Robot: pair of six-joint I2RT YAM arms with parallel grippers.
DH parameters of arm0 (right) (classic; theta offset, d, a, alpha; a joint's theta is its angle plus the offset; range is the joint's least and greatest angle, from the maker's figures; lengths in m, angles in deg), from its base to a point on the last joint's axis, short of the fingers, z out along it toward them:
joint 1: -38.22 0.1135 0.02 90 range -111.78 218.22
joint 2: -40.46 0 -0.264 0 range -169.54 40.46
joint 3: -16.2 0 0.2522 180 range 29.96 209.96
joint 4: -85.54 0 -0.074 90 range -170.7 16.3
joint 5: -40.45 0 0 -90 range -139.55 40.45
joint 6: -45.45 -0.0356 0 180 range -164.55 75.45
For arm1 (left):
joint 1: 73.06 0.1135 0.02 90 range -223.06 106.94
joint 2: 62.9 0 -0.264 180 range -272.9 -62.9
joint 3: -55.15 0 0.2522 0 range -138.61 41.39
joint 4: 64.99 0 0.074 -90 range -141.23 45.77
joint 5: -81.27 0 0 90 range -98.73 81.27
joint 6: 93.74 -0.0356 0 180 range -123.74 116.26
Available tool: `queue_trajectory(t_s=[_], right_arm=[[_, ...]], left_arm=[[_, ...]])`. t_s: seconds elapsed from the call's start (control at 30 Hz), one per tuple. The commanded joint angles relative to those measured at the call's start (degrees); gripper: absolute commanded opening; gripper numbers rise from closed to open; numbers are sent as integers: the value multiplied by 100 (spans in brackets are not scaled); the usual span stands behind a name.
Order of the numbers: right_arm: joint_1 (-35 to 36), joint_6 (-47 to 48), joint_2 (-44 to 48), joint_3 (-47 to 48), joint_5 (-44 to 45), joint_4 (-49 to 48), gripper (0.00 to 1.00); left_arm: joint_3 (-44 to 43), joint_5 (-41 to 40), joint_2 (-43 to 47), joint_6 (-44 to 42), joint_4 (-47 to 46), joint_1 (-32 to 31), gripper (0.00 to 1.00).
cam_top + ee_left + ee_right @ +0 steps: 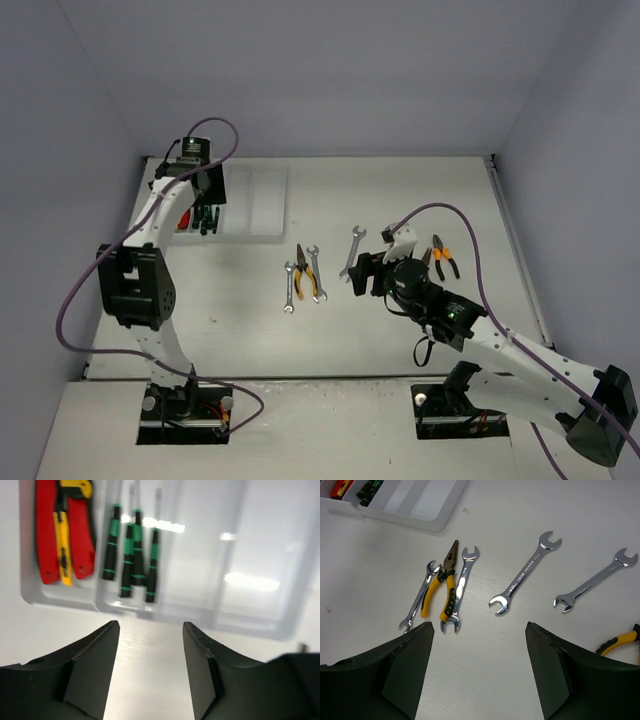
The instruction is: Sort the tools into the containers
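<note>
The white tray [260,625] holds red and yellow utility knives [65,535] in its leftmost compartment and green/black screwdrivers [131,555] in the second. The other two compartments show nothing in them. My left gripper [150,625] is open and empty, just off the tray's near edge [206,218]. My right gripper [479,627] is open and empty above the table [358,272]. Ahead of it lie a small wrench [417,597], yellow-handled pliers [442,587] and a wrench [460,587] close together, then two more wrenches [525,572] [595,580]. Second pliers [443,255] lie to the right.
The tray [255,200] sits at the back left of the table. Grey walls close in the table on the left, back and right. Purple cables loop off both arms. The right arm's links cover the table between the middle wrench [352,250] and the right pliers.
</note>
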Motion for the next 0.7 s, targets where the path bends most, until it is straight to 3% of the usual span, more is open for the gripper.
queue_trajectory(t_s=[0.0, 0.27, 0.47, 0.67], right_arm=[[-24, 19, 159, -7, 251, -206, 71], [-31, -64, 525, -176, 221, -120, 72], [-33, -139, 753, -258, 220, -43, 72], [-40, -185, 874, -254, 222, 81, 72]], left_arm=[[865, 120, 1310, 1003, -114, -1130, 50], [2138, -125, 1663, 1713, -381, -2795, 50], [2557, -315, 1437, 2077, -752, -3340, 44], [2550, -395, 1009, 2107, -958, -3420, 41]])
